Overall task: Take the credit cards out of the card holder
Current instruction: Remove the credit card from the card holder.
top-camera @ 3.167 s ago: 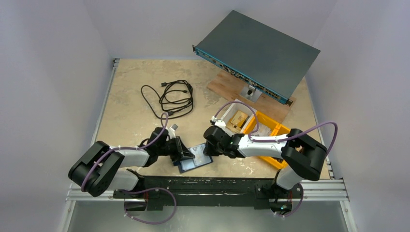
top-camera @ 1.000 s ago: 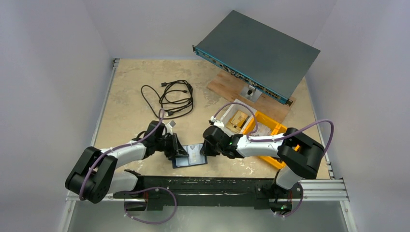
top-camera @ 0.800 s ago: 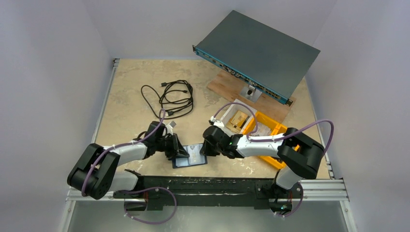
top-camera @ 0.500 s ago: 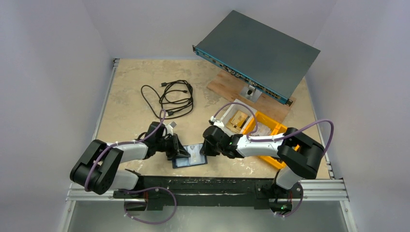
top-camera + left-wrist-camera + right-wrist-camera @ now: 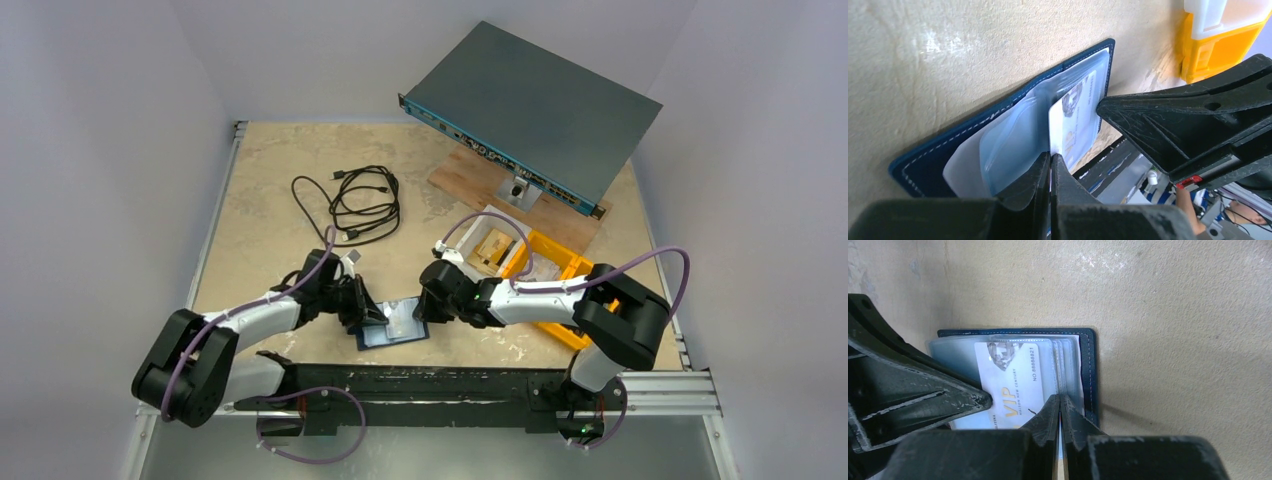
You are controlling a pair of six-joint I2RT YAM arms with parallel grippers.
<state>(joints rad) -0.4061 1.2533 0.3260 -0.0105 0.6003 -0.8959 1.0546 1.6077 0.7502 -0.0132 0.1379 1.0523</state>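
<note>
Gripping white card (image 5: 1074,117) edge with left gripper (image 5: 1050,161), jaws clamped on it; right gripper (image 5: 1060,401), jaws together, seems to pin card holder (image 5: 1091,371). We should draw card left, flat, slow.

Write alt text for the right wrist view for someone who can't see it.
An open navy card holder lies on a beige table, a white VIP card showing among its clear sleeves. The right gripper, shut, meets the sleeves' edge; the left gripper pinches the card from the left.
</note>
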